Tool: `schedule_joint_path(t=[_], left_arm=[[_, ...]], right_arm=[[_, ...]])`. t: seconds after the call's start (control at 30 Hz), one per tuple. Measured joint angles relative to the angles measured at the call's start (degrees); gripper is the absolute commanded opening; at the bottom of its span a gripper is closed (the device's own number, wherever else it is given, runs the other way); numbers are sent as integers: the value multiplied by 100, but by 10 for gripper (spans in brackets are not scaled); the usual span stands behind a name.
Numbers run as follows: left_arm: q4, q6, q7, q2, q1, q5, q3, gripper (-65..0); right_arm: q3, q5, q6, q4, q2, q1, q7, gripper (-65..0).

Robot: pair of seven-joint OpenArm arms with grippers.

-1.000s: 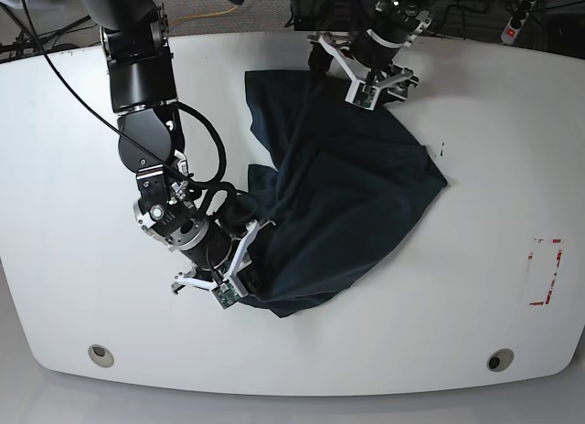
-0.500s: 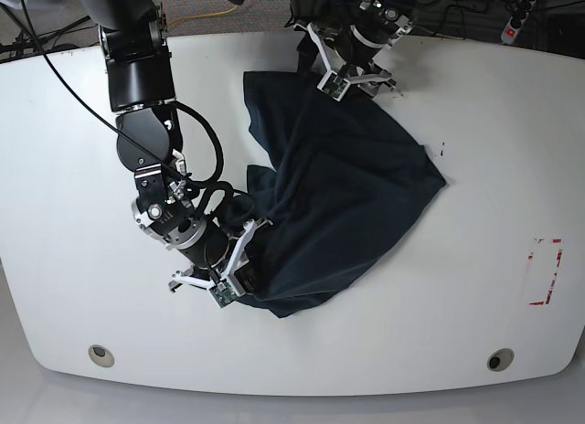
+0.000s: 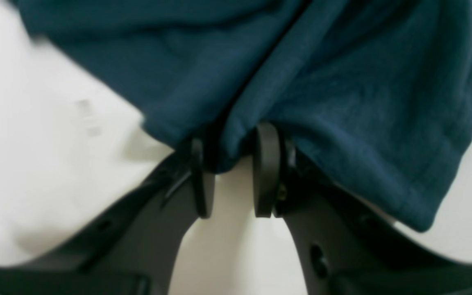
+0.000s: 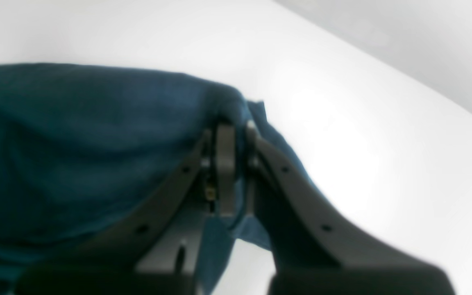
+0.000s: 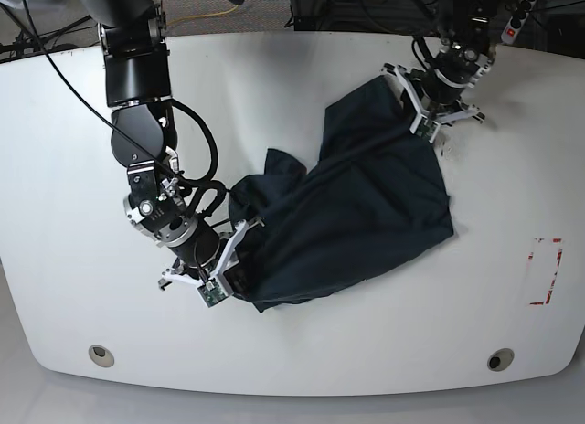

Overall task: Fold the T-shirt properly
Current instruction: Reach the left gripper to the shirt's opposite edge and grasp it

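The left gripper point(image 3: 230, 172) has its jaws narrowed around a bunched ridge of the shirt point(image 3: 322, 82); cloth sits between the pads, so it looks like a pinch on a fold near one edge. In the base view this gripper point(image 5: 437, 113) is at the far side of the worktop point(image 5: 73, 122), holding the shirt's upper corner a little off the surface.

The right gripper point(image 4: 236, 139) is clamped tight on another bit of the shirt point(image 4: 76, 135), a hem corner poking out past the fingertips. From the base view it point(image 5: 219, 282) sits at the near-left end of the cloth.

Between the two grips the shirt point(image 5: 366, 214) stretches diagonally across the middle of the worktop, mostly lying down, with a loose lump bunched near the right gripper and creases running along its length.

As for progress, I'd judge this early. The shirt is neither spread flat nor squared; no clean fold line, sleeve tuck or stacked layer can be made out. Both ends are secured, which suits pulling it taut and laying it out. Flattening, then the actual folds, all appear to remain.
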Motion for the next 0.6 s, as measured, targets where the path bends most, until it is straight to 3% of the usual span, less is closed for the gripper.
schedule_joint_path(t=[0.17,0.3,0.4,0.6], left_arm=[[-44,-999,533,-11,-247,92,-1071,-440],[17,-1729,715,-98,-249,177,-1547,-286],[240,-2159,820,-26,-201,186,-1714,-131],[748,-2186,789,354,129,140,-1956,-114]], right_arm=[[0,-26,7,105,-7,-44,-24,-650],[0,-4,17,133,-44,-74,-63,-650],[0,-9,15,133,-46,-118,-109,-650],[0,-4,4,131,-44,-120,-105,-650]])
